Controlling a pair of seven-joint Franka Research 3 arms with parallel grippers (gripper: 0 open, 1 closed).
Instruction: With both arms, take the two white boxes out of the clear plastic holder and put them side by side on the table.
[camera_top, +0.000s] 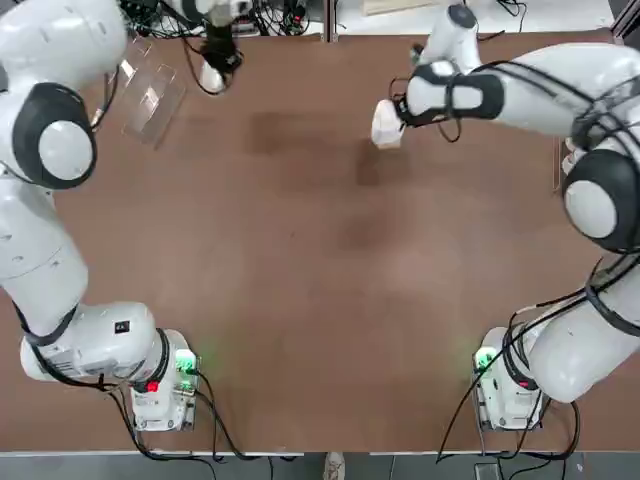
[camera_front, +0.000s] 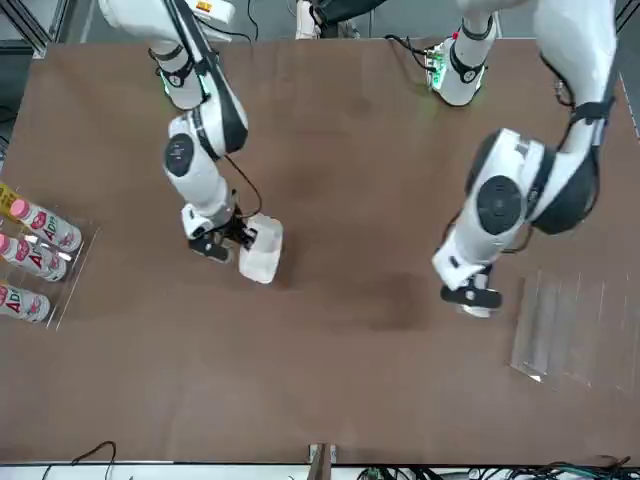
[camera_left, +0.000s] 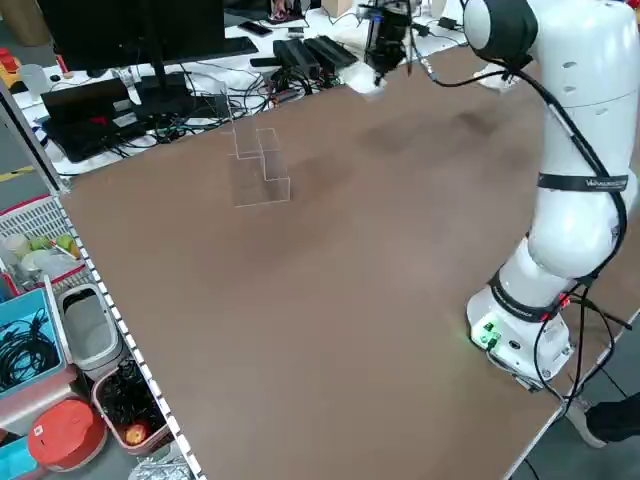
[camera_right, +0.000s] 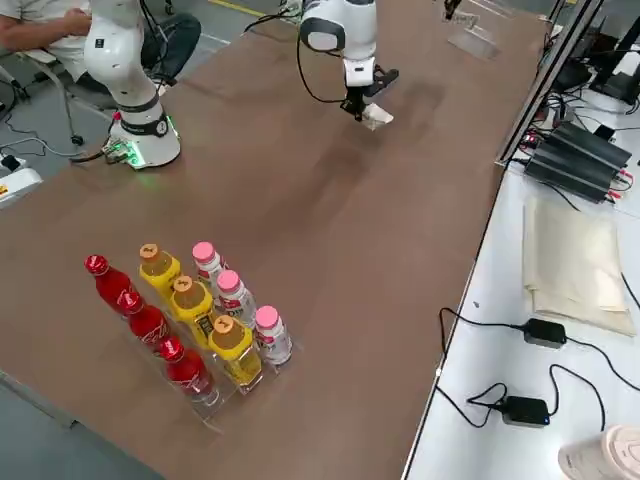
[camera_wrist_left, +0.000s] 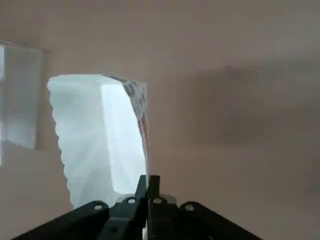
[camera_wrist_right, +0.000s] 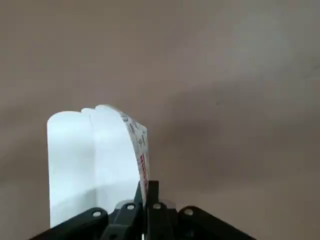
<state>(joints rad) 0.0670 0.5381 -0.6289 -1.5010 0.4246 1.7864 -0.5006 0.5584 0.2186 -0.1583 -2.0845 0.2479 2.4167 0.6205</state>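
My left jaws (camera_wrist_left: 146, 187) and right jaws (camera_wrist_right: 146, 192) each pinch a white box (camera_wrist_left: 97, 135), seemingly by an edge; lower both level onto the desk (camera_top: 320, 260).

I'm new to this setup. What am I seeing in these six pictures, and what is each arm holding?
Two white robot arms stand at a brown table. One picture looks down from overhead, one faces the robot from across the table, two look in from the sides, and two come from cameras on the wrists. The left gripper, near the clear plastic holder, is shut on a white box. The right gripper holds the other white box above the table's middle. The clear plastic holder looks empty. A rack of bottles stands at the robot's right. A person sits beyond the table.
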